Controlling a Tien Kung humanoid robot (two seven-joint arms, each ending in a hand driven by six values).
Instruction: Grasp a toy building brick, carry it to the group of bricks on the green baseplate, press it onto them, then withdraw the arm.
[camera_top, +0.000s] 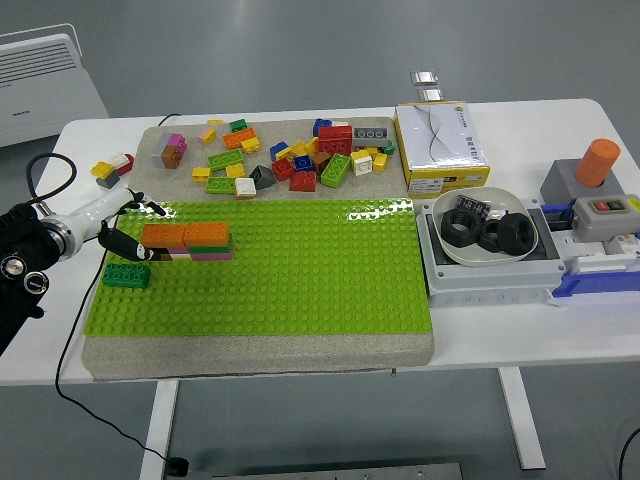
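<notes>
A stack of bricks (187, 241), orange on top with green, pink and white layers beneath, stands at the left part of the green baseplate (290, 270). My left hand (125, 226) hovers just left of the stack, fingers spread and holding nothing, fingertips near the stack's left end. A dark green brick (126, 275) sits alone on the plate below the hand. Loose bricks (290, 160) of many colours lie on the grey mat behind the plate. My right arm is out of sight.
A yellow-and-white box (440, 146) stands at the back right. A white bowl (485, 232) holds black nuts on a grey box. An orange button unit (592, 178) sits far right. A black cable (45, 180) loops near my left arm.
</notes>
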